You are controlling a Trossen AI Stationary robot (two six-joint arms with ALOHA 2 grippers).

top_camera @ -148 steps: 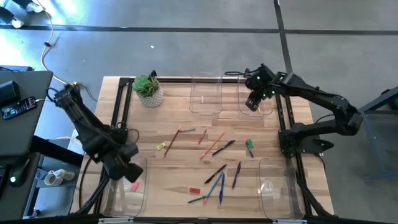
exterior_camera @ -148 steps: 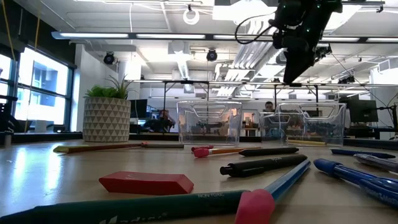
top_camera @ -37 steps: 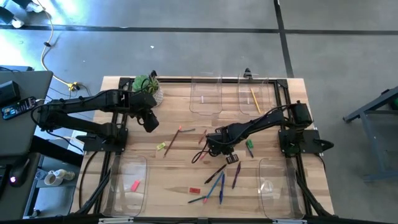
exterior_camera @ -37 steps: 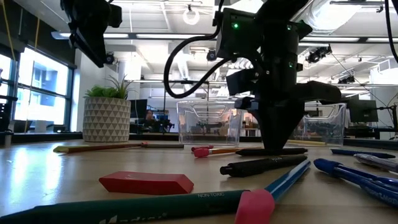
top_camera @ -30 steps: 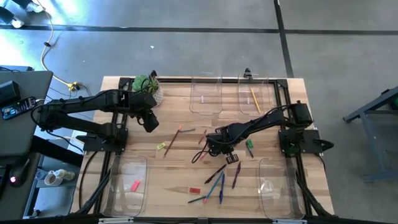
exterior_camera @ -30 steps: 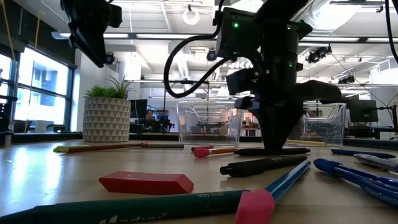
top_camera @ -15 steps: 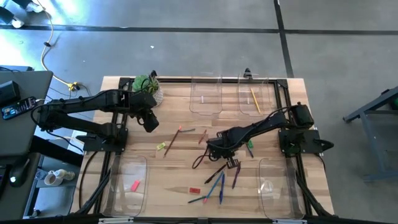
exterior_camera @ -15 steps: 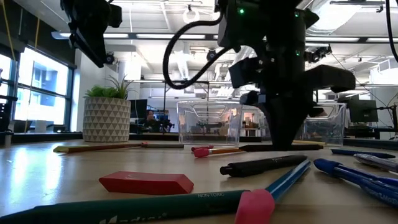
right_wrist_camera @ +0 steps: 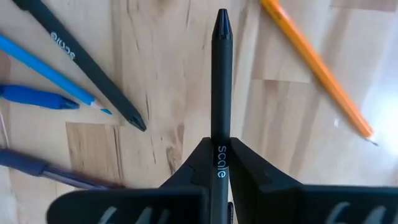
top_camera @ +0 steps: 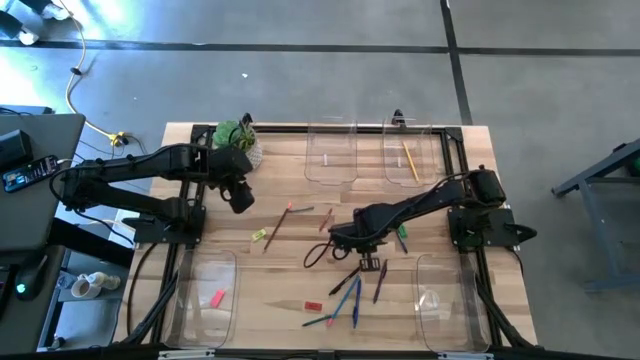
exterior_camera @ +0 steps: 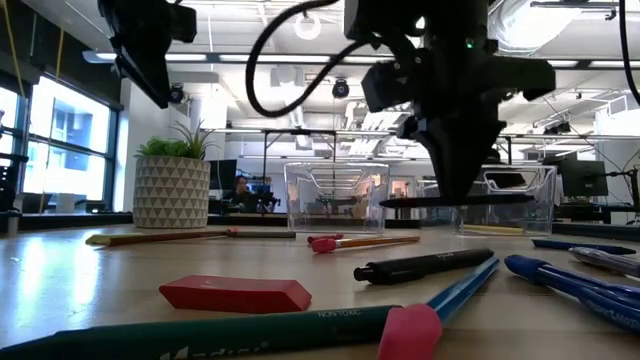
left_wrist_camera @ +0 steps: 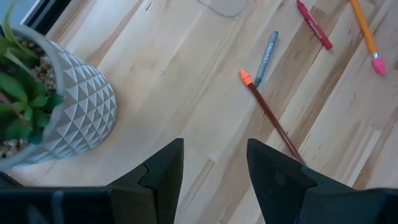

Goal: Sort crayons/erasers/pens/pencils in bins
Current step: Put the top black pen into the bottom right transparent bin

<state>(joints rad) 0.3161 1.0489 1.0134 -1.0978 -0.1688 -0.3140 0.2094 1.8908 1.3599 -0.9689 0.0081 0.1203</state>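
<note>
1. Wooden tabletop (top_camera: pixel 300 290) fills my low view, and nearest that camera lie a red eraser (exterior_camera: pixel 236 294), a dark green pencil and a black pen (exterior_camera: pixel 424 265) flat on the boards.
2. My right gripper (right_wrist_camera: pixel 219 163) is clamped on another black pen (right_wrist_camera: pixel 221 81), gripped near its middle, so both ends stick out beyond the fingers. In the low view it hangs level, clear of the table.
3. Risk, as I judge it: with that overhang the pen could pivot in the grip or slip free if I swing fast, and it could land back among the loose sticks.
4. Below it lie a blue pen (right_wrist_camera: pixel 53 78), a further black pen (right_wrist_camera: pixel 78 62) and an orange pencil (right_wrist_camera: pixel 317 68); a low carry could knock them about.
5. Next out, the front-right bin (top_camera: pixel 440 300) looks empty and the front-left bin (top_camera: pixel 205 300) holds a pink eraser (top_camera: pixel 217 297).
6. My left gripper (left_wrist_camera: pixel 214 168) hovers with fingers apart near the potted plant (top_camera: pixel 238 143), above a red-brown pencil (left_wrist_camera: pixel 270 112) and a grey crayon (left_wrist_camera: pixel 266 56). It waits well apart from my route.
7. Farthest, one back bin (top_camera: pixel 412 160) holds a yellow pencil (top_camera: pixel 409 159); the other back bin (top_camera: pixel 331 155) looks empty.
</note>
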